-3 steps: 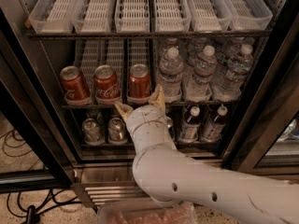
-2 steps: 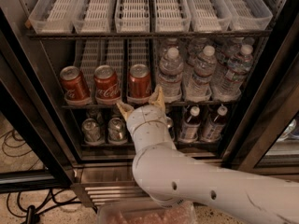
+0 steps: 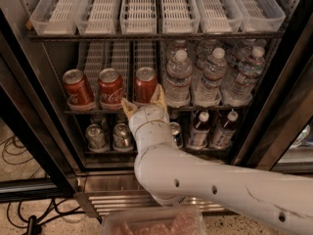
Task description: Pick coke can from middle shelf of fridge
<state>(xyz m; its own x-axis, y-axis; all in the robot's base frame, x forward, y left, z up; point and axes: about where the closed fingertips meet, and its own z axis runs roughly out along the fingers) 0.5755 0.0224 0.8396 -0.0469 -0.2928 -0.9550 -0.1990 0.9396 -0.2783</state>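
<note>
Low in the frame, the robot's white arm [image 3: 195,180] reaches up from the bottom right into the open fridge [image 3: 34,106]. Its gripper [image 3: 143,102] sits at centre, at the front edge of the middle shelf [image 3: 93,110], tan fingers spread wide and holding nothing. Just beyond, the rightmost coke can [image 3: 145,83] stands upright between the fingertips, beside two other red cans [image 3: 111,87] to its left. Water bottles [image 3: 210,77] fill the shelf's right side. The approach is not quite done; closing, gripping and lifting out remain.
</note>
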